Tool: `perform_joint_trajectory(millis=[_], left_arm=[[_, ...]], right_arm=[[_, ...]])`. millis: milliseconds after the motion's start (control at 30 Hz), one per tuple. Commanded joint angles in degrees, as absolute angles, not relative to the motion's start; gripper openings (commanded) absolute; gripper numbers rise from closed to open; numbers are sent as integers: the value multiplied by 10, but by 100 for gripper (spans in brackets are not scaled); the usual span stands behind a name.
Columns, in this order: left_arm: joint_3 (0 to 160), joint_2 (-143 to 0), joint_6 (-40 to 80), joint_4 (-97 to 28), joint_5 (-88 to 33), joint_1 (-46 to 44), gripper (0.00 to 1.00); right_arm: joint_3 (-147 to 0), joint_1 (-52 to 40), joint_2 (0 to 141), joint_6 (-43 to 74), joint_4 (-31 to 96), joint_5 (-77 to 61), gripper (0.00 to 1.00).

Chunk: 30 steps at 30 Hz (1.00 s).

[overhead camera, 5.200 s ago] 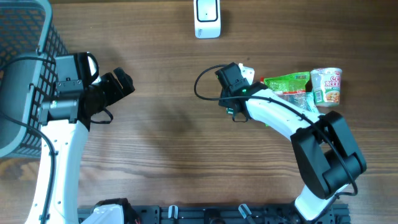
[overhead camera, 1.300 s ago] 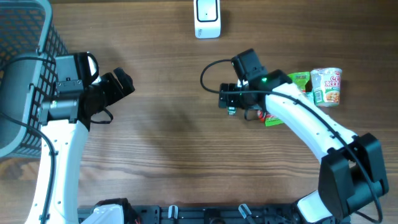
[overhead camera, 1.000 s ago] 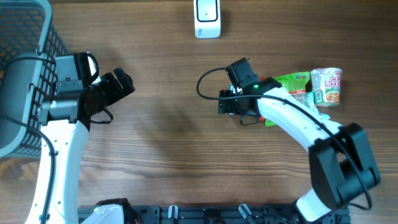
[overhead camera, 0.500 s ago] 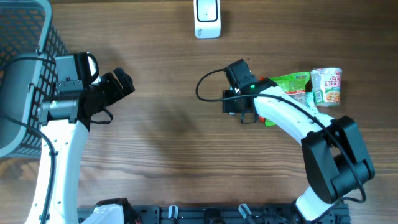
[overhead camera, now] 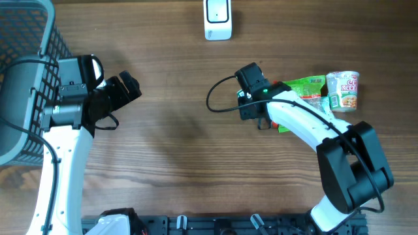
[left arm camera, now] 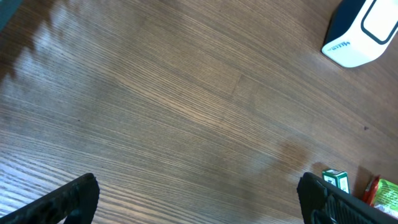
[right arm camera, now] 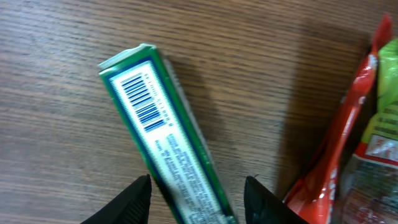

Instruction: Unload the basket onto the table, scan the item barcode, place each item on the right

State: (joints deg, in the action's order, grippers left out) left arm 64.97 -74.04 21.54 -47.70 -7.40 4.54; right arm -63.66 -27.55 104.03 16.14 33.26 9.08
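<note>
Green box (right arm camera: 177, 163), barcode (right arm camera: 143, 103) uppermost

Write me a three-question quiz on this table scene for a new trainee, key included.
1. True or false: the barcode on the green box faces up toward the right wrist camera.
2. Pick one. What lies between the fingers of the right gripper?
A. a noodle cup
B. the green box
C. a scanner
3. Fill the gap: the wire basket stands on the ___ gripper's side of the table.

Key
1. True
2. B
3. The left gripper
</note>
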Motion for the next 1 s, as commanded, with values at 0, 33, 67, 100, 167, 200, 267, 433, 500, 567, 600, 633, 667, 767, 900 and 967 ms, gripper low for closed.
perform_joint_trajectory(millis=[0, 33, 67, 100, 167, 200, 267, 433, 500, 567, 600, 633, 667, 767, 900, 967], left_arm=[[649, -743, 210, -476, -79, 43, 100], [649, -743, 210, -476, -79, 43, 100], [649, -743, 210, -476, -79, 43, 100], [649, -743, 210, -476, -79, 43, 100], [649, -743, 210, -476, -79, 43, 100], [649, -743, 210, -476, -79, 43, 100], [649, -743, 210, -476, -79, 43, 100], [649, -743, 210, -476, -79, 43, 100], [649, -743, 210, -476, -79, 43, 100], [649, -743, 210, -476, -79, 43, 100], [649, -743, 210, -476, -79, 43, 100], [649, -743, 210, -476, -79, 43, 100], [649, -743, 210, -476, -79, 43, 100], [649, -743, 210, -476, -79, 43, 100], [649, -743, 210, -476, -79, 43, 100], [649, -743, 210, -476, -79, 43, 100]], right_arm=[[-633, -274, 1048, 150, 330, 40, 47], [-633, -274, 1048, 150, 330, 35, 47], [-633, -274, 1048, 150, 330, 33, 47], [-633, -274, 1048, 149, 331, 33, 44], [-633, -274, 1048, 135, 331, 33, 44], [-633, -274, 1048, 134, 331, 33, 44], [-633, -274, 1048, 135, 333, 33, 51], [-632, -274, 1048, 136, 333, 33, 57], [-632, -274, 1052, 137, 333, 34, 57], [-631, -274, 1058, 137, 332, 34, 57], [-631, -274, 1062, 137, 333, 34, 57], [-631, -274, 1064, 137, 335, 34, 56], [-631, -274, 1066, 137, 336, 36, 56], [-631, -274, 1066, 168, 345, 60, 55], [-620, -274, 1066, 183, 339, 73, 54], [-619, -274, 1066, 180, 332, 72, 49]])
